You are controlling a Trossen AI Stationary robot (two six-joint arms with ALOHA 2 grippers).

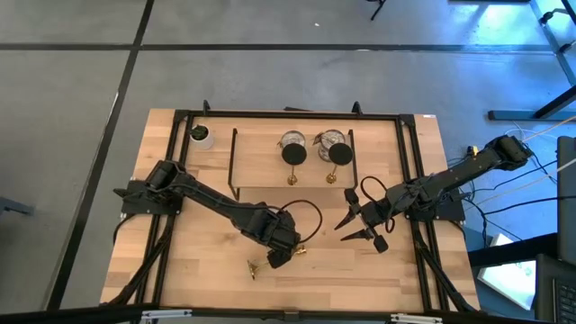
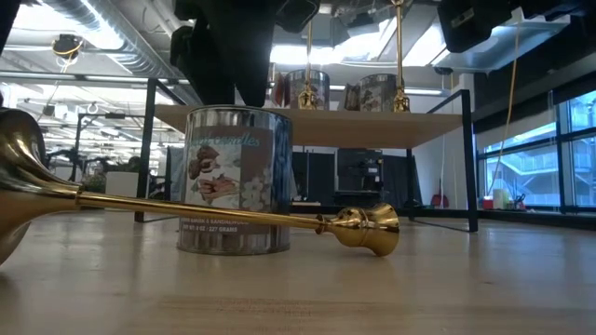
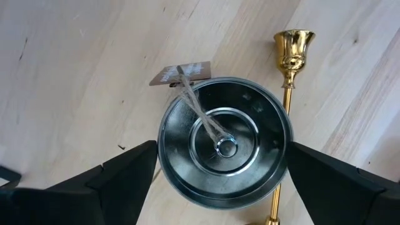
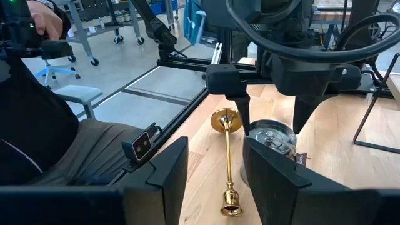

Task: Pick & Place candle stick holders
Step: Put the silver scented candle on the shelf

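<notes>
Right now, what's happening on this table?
The left gripper is down over a silvery round cup near the table's front edge, its open fingers on either side of the cup but not closed on it. A brass candlestick lies on its side right beside the cup. The right gripper waits above the table to the right, holding nothing. Two more cups and brass sticks stand on the black wire rack at the back.
</notes>
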